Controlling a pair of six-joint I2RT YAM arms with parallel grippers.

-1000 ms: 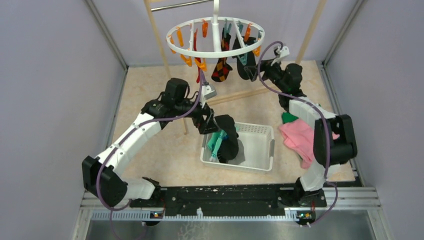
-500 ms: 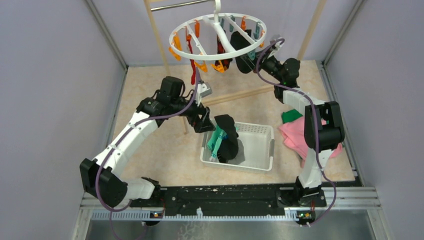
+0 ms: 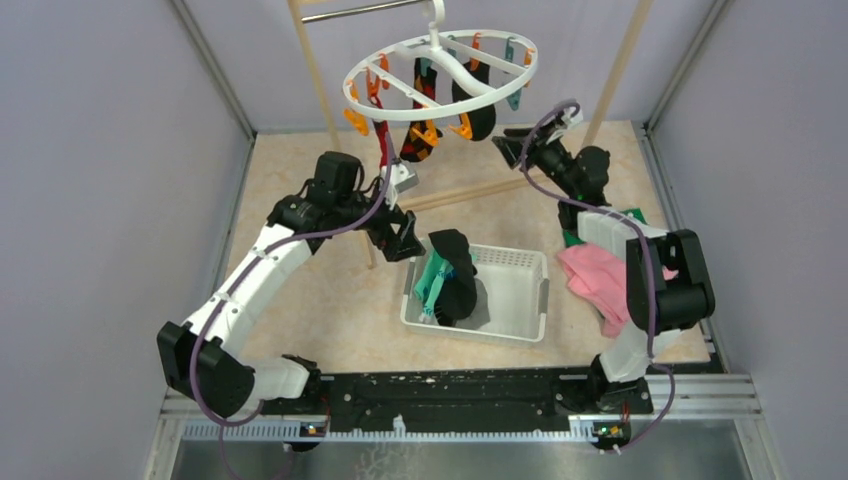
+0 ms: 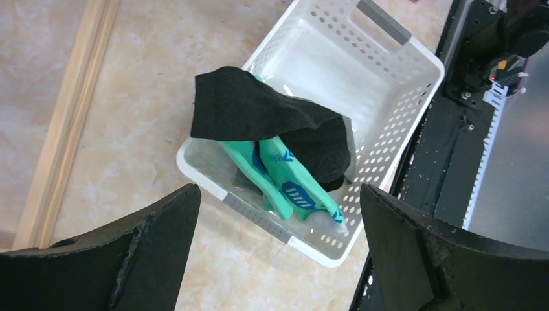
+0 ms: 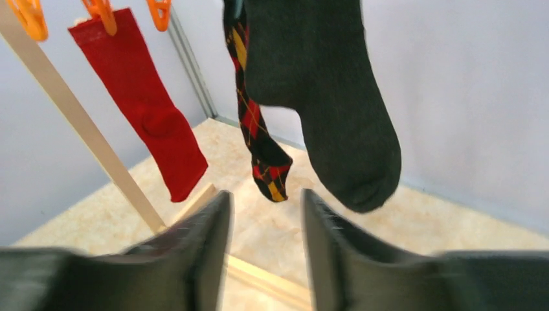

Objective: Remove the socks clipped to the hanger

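The right fingers [image 3: 505, 148] stand a little apart and hold nothing. Near in front of them hangs the dark grey sock [image 5: 330, 97], beside it the black argyle sock [image 5: 256, 129] and the red sock [image 5: 145, 110], all clipped on the tilted white round plastic hanger [image 3: 452, 70]. A slanted wooden rack post [image 5: 78, 123] passes close to the red sock. The left fingers [image 3: 405, 242] are wide apart and empty above the white perforated plastic basket [image 4: 401, 84], where a black sock [image 4: 259, 110] lies over a teal sock [image 4: 291, 188]

Bright, even overhead light, soft shadow inside the white basket [image 3: 512, 258], basket crisp from left wrist, fingers [image 5: 194, 259] blurred in right wrist foreground, socks [image 5: 324, 97] slightly soft.
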